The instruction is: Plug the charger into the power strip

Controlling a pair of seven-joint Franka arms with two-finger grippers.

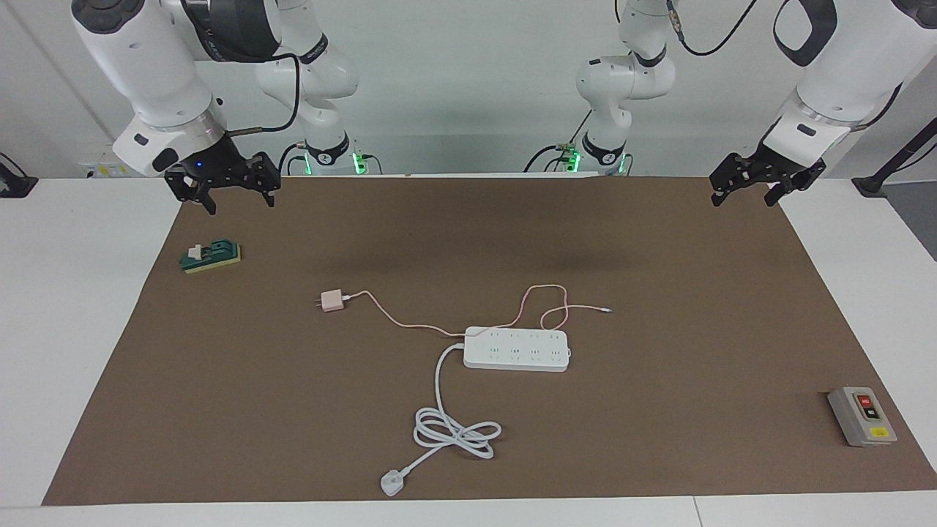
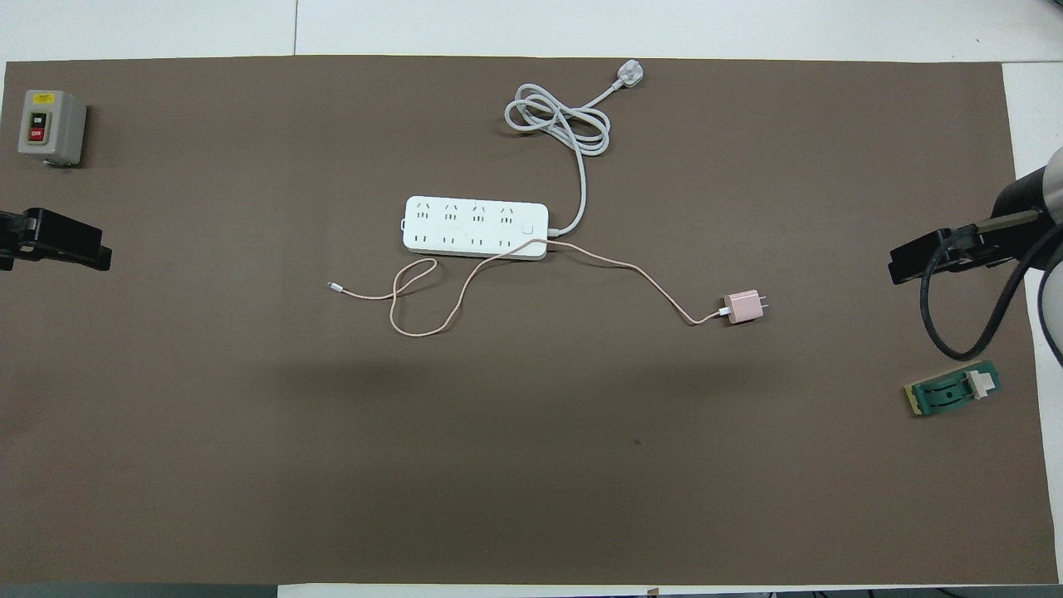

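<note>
The pale-pink charger [image 1: 333,301] lies on the brown mat with its prongs pointing toward the right arm's end; it also shows in the overhead view [image 2: 743,306]. Its thin pink cable [image 1: 545,300] runs past the power strip and loops on the mat. The white power strip [image 1: 517,348] lies flat mid-table, sockets up, a little farther from the robots than the charger; the overhead view shows it too [image 2: 476,227]. My right gripper [image 1: 241,205] hangs open and empty over the mat's edge at its own end. My left gripper [image 1: 743,199] hangs open and empty at the other end.
The strip's thick white cord coils to a white three-pin plug [image 1: 392,483] at the mat's edge farthest from the robots. A grey box with red and black buttons [image 1: 861,416] sits at the left arm's end. A small green block [image 1: 212,256] lies below the right gripper.
</note>
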